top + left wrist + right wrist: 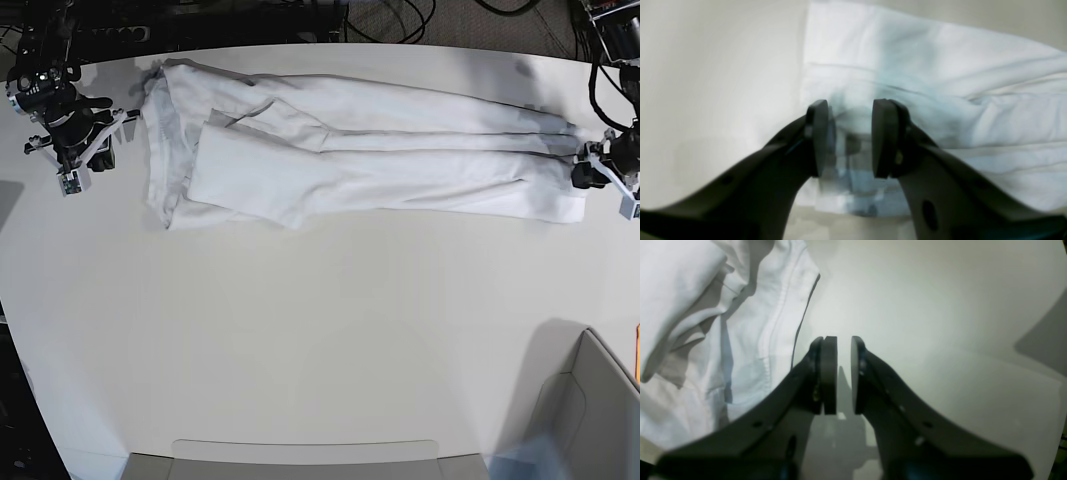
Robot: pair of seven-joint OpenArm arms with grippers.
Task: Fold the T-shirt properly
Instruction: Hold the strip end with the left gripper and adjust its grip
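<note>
One white T-shirt (350, 150) lies on the pale, smooth counter (320, 340), near its far edge. The cloth is soft and thin, with wrinkles and long folds. It is folded into a long strip that runs from one side to the other. Two black arms reach in, one at each end. The left gripper (848, 140) sits over the shirt's end with its jaws open and nothing in them. The right gripper (843, 373) is beside the other end, jaws almost closed with a thin gap, holding nothing.
</note>
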